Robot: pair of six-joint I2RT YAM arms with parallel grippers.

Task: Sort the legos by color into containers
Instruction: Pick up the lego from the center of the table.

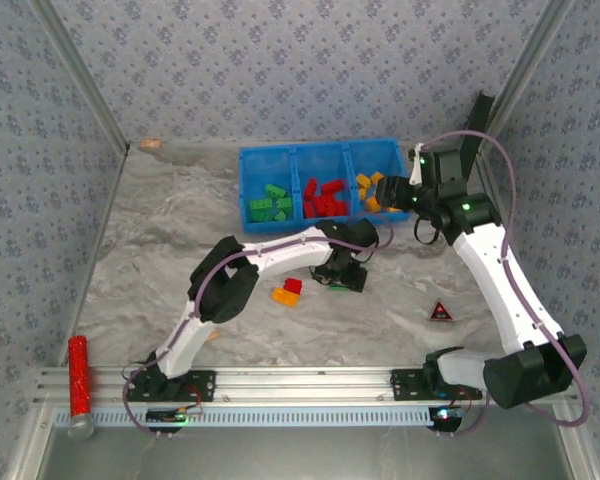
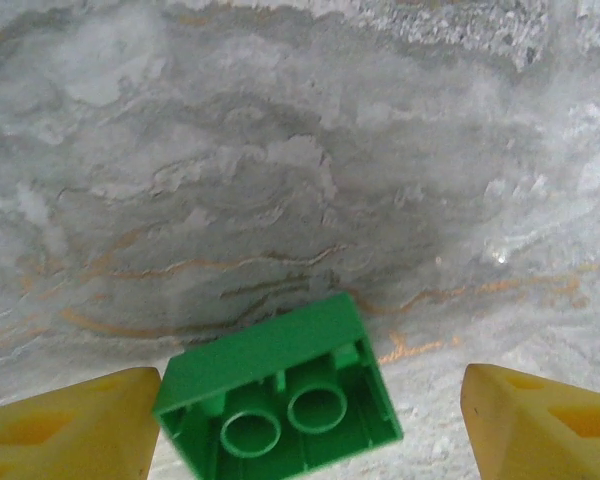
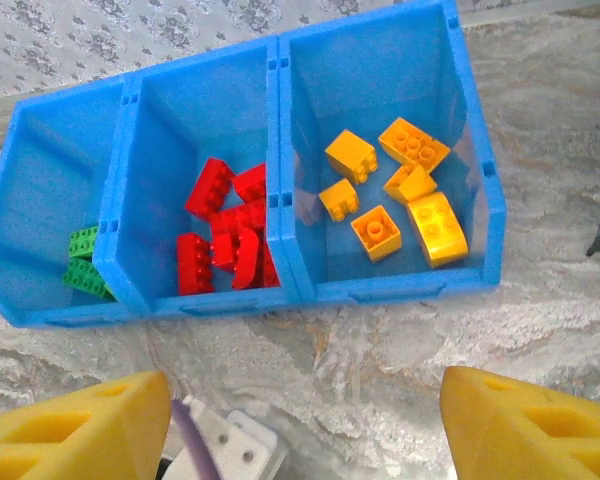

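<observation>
Because the green lego lies upside down and skewed between wide-spread fingers, the left claw should probably square itself to the brick's flat sides before closing. One corner of the brick sits against or just beside one finger, while the other finger stands well apart. Closing from this pose may spin or shove the brick rather than pinch it. The safer course looks like centring first, closing slowly, then lifting clear of the bench before swinging toward the far edge. The drop belongs in the left compartment of the blue tray, where the other green legos lie.

The brick is a glossy, bright green squat block. Its hollow underside faces up with two round tubes showing, and its near end is cut off by the wrist view's edge. It rests near the middle of the bench, just on the near side of the tray. A red lego and an orange lego lie touching each other just to its left, unsorted.

The right claw hangs spread and empty high over the tray's right compartment. The yellow-orange legos lie in the right compartment, and red legos sit in the middle one.
</observation>
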